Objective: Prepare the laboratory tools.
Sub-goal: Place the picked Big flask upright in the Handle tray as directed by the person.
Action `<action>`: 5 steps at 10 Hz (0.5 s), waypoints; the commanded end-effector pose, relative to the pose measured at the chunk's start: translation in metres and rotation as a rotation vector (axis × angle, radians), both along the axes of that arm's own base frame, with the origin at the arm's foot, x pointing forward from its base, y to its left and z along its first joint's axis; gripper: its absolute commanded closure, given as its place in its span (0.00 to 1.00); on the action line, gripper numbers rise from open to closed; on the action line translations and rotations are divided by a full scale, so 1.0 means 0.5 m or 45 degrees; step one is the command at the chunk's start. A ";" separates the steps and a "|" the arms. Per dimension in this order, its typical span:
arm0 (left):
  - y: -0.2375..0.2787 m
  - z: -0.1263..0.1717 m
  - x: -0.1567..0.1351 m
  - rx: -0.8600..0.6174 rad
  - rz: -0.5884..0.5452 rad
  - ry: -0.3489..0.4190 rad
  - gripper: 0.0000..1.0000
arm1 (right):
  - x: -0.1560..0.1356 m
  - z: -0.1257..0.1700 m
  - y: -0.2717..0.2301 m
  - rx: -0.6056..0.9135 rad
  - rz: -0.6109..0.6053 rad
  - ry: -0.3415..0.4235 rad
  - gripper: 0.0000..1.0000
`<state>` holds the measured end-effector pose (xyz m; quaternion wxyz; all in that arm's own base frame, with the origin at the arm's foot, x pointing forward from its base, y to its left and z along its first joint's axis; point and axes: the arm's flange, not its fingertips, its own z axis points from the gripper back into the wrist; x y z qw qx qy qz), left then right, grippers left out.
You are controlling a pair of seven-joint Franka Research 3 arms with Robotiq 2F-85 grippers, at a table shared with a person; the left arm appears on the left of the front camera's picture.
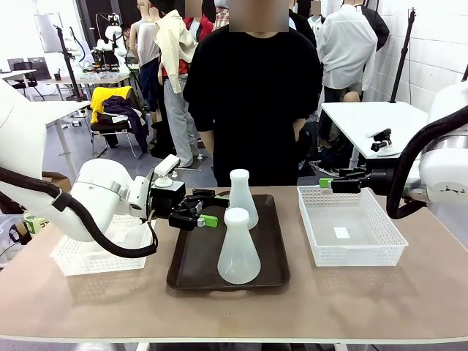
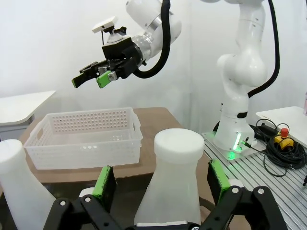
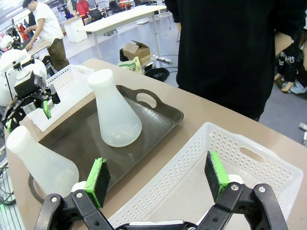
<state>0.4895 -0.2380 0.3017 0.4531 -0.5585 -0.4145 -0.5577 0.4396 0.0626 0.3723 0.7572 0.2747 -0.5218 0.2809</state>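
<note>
On the brown tray (image 1: 191,270) closest to you stands one flask (image 1: 238,248), upright, near the tray's front edge. Just behind it on the same tray stands the other flask (image 1: 242,197), also upright. You can see your left gripper (image 1: 210,208) reaching in from the left side, low over the tray. Its two fingers are wide apart and hold nothing. In the left wrist view one flask (image 2: 173,179) stands between the green pads (image 2: 104,182), and you cannot tell if they touch it. To the right sits a white basket (image 1: 351,252) beside the tray. Your right gripper (image 1: 326,182) hangs over the basket's far edge, fingers apart, holding nothing. Another white basket (image 1: 88,259) sits left of the tray. Across the table stands a person in black (image 1: 252,102).
</note>
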 end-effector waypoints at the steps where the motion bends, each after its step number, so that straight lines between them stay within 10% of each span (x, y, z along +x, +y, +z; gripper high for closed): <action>1: 0.000 0.002 -0.001 -0.016 -0.006 -0.017 0.00 | -0.003 -0.001 0.001 0.000 -0.010 0.014 0.00; 5: 0.000 0.002 -0.001 -0.016 -0.006 -0.017 0.00 | -0.003 -0.001 0.001 0.000 -0.010 0.014 0.00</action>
